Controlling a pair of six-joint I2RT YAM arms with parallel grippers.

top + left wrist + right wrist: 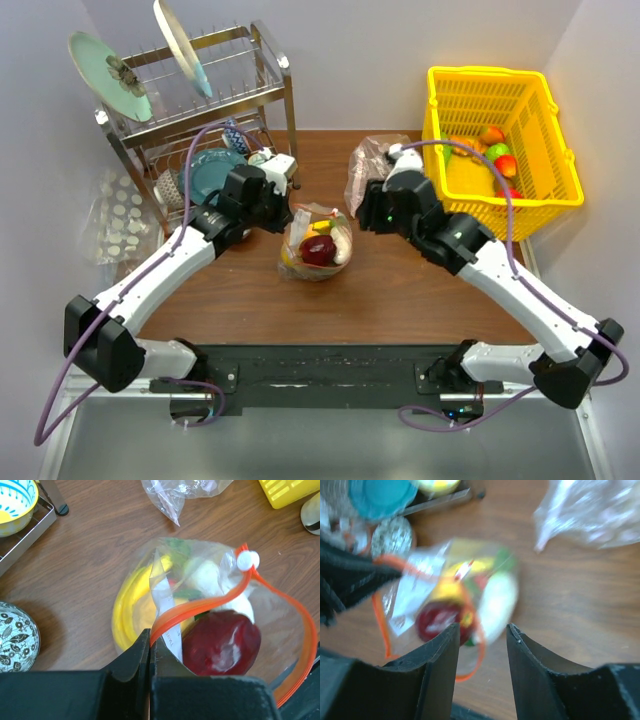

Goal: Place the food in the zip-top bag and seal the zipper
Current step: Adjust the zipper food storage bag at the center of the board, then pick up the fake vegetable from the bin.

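Brown wooden table (400, 290), filled zip-top bag (315, 245) set at its middle, crumpled clear bag (370, 165) laid just behind, yellow basket (487, 72) placed far right, rack (291, 105) stood far left, patterned bowl (15, 637) set beside the rack.

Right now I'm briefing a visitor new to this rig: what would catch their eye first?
The clear zip-top bag at mid-table, stuffed with a yellow banana and a dark-red piece, its red-orange zipper pinched in the shut left gripper. The part-open right gripper is in motion just right of it. At the far right stands a bright yellow basket holding more toy fruit.
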